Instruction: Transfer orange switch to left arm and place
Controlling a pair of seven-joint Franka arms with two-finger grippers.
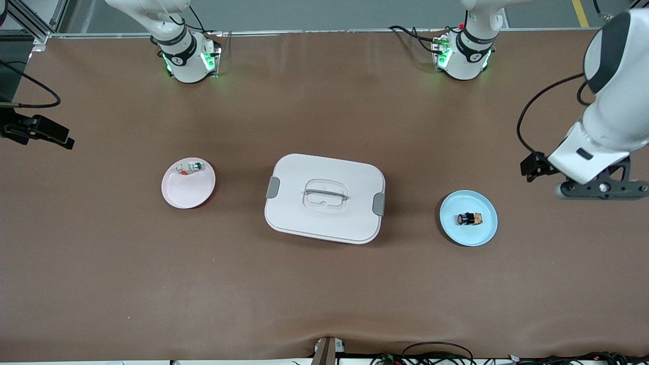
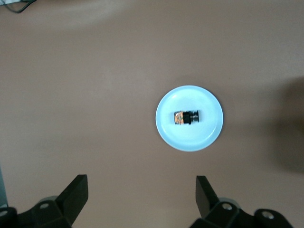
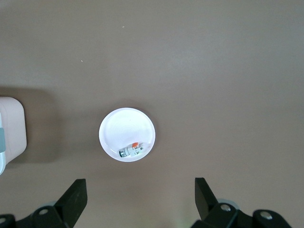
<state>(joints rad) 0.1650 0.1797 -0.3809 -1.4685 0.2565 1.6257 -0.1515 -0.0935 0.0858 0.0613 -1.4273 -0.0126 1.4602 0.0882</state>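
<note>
The orange switch [image 1: 469,219] [image 2: 186,117] lies on its side in a small blue plate [image 1: 474,236] [image 2: 190,138] toward the left arm's end of the table. My left gripper [image 1: 601,189] [image 2: 141,187] hangs high over the bare table beside that plate, open, with nothing between its fingers. The white box [image 1: 329,172] [image 3: 12,128] with grey side latches sits mid-table. My right gripper [image 3: 140,190] is open and empty, high over the table near a pink plate [image 3: 124,124]. In the front view only a black part of its wrist shows at the edge.
The pink plate [image 1: 185,195] toward the right arm's end holds a white-grey part with a green end [image 1: 188,168] [image 3: 131,151]. Both arm bases [image 1: 187,58] [image 1: 464,56] stand along the edge farthest from the front camera. Cables lie along the nearest edge.
</note>
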